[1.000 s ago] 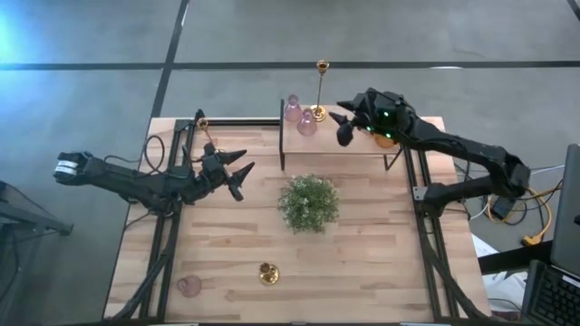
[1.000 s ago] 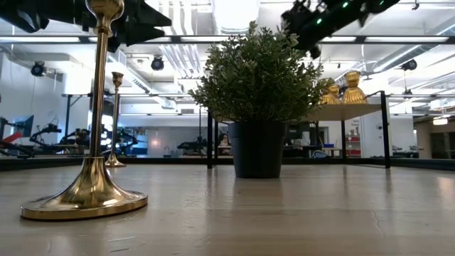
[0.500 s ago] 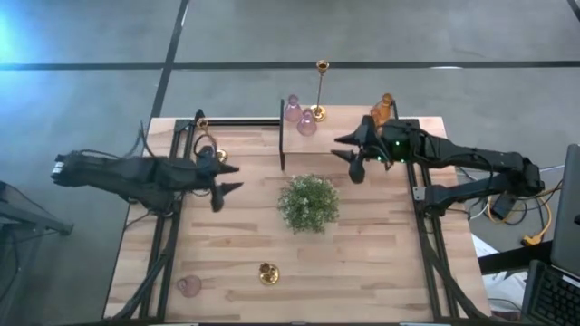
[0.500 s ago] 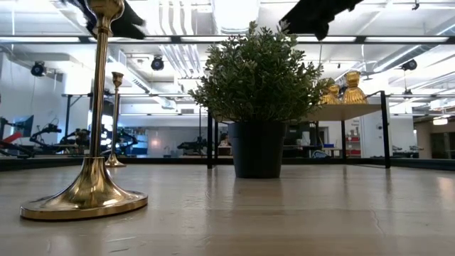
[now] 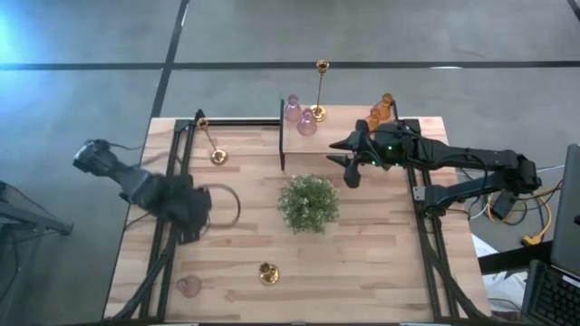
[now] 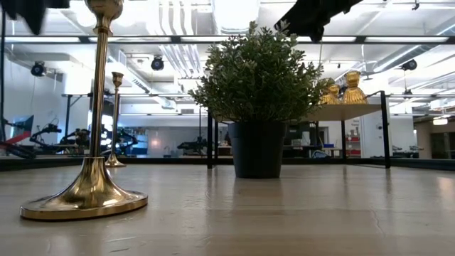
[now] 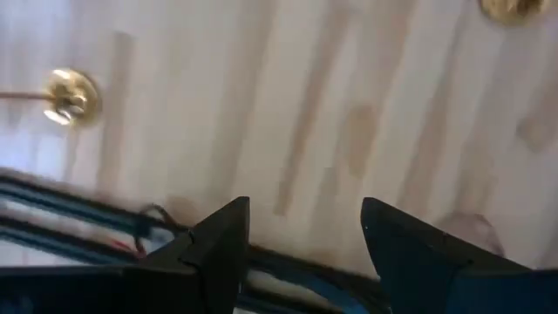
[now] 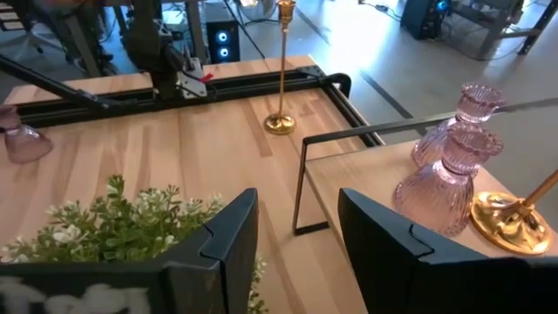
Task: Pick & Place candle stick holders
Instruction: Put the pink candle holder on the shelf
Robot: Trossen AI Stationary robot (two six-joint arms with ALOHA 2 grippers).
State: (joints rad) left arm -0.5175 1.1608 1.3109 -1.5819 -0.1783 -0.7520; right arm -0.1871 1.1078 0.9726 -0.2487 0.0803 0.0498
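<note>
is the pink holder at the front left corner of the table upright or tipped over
Upright, it seems. The right wrist view shows the pink holder standing on its base on the table; from above it is too small to confirm.

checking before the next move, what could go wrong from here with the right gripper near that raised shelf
The right gripper hangs open beside the raised shelf, where two pink glass holders and a brass holder crowd together; reaching for one could topple a neighbour. The potted plant sits just below it, so a low swing might clip the leaves.
</note>
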